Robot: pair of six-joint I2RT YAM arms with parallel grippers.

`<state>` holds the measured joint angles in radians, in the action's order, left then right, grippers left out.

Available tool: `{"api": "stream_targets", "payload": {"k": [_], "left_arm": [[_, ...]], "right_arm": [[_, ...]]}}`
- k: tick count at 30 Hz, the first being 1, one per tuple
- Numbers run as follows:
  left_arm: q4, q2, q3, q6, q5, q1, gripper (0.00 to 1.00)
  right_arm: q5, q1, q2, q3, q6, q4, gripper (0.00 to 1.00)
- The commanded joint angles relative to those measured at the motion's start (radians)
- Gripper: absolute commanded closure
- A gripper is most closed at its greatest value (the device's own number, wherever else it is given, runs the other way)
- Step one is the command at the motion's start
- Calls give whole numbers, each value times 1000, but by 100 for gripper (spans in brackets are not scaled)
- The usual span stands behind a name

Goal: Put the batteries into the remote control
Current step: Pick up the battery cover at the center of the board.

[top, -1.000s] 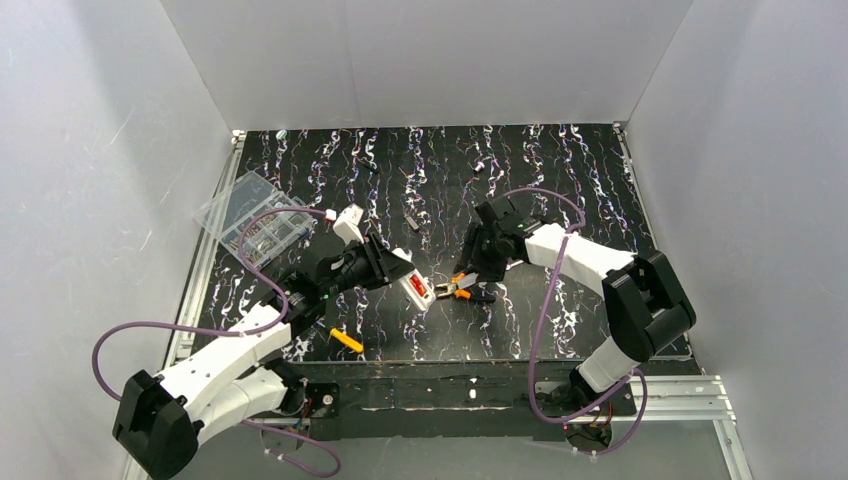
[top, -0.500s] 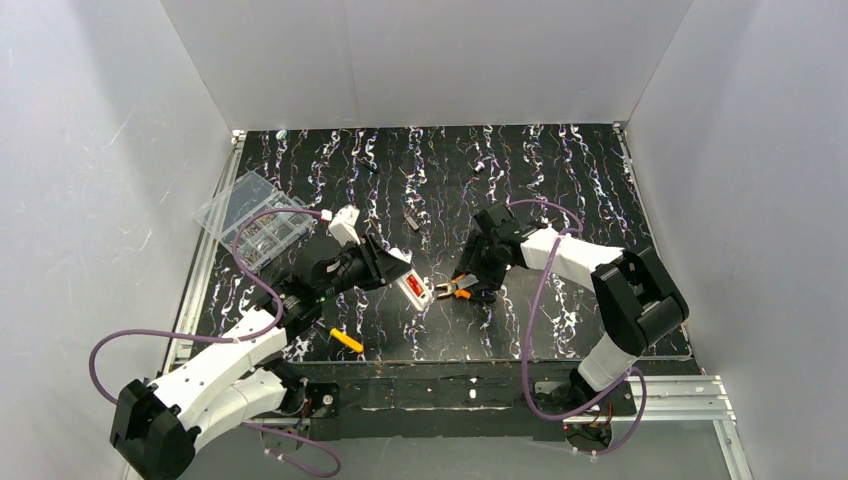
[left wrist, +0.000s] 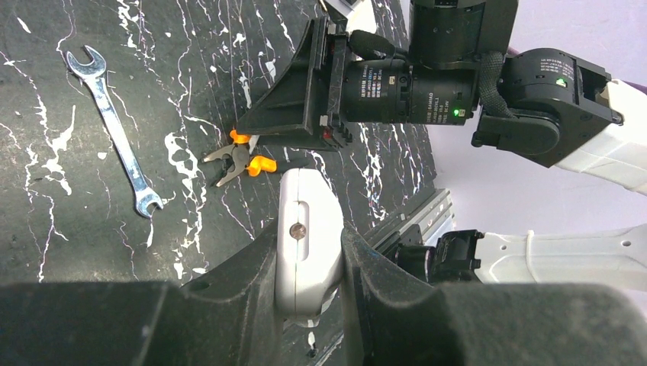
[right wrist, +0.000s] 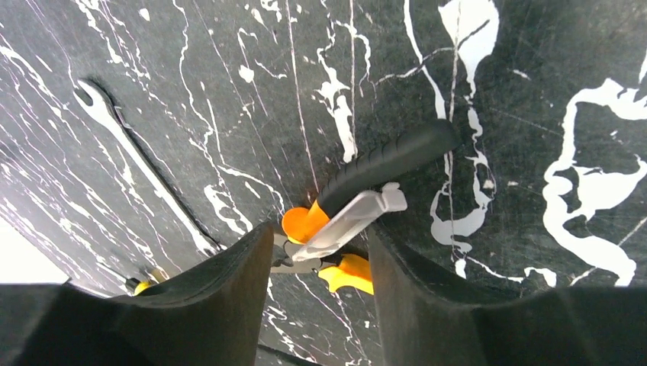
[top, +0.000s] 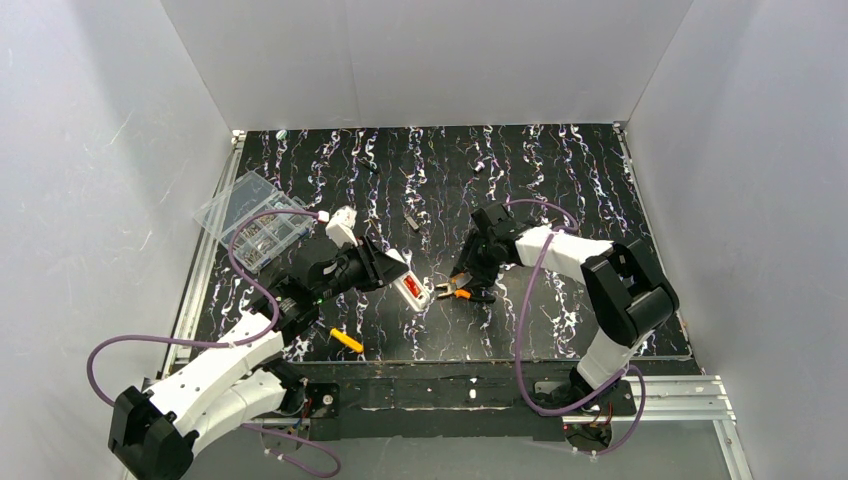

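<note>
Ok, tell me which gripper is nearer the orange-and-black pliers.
Right. The right gripper hangs directly over the pliers, its fingers on either side of them. The left gripper, clamped on the remote control, is off to one side, clear of them.

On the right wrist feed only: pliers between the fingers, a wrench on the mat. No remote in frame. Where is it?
Observer: The left gripper has the remote control clamped by its sides.
Operator: Loaded?
Observer: The top view shows a red-orange battery in its open back. I cannot tell whether both are in.
Operator: Anything else loose near it?
Observer: A yellow-handled tool lies on the table, on the near side of the remote control.
</note>
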<state>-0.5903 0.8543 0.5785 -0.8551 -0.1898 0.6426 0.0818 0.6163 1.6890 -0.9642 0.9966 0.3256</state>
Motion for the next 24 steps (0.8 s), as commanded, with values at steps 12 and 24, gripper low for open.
{"api": "stream_targets", "payload": {"k": [12, 24], "left_arm": [[-29, -15, -2, 6, -3, -10, 95], [-50, 11, 6, -4, -16, -9, 95]], "right_arm": [[-13, 0, -13, 44, -8, -66, 80], [-45, 0, -89, 101, -35, -39, 99]]}}
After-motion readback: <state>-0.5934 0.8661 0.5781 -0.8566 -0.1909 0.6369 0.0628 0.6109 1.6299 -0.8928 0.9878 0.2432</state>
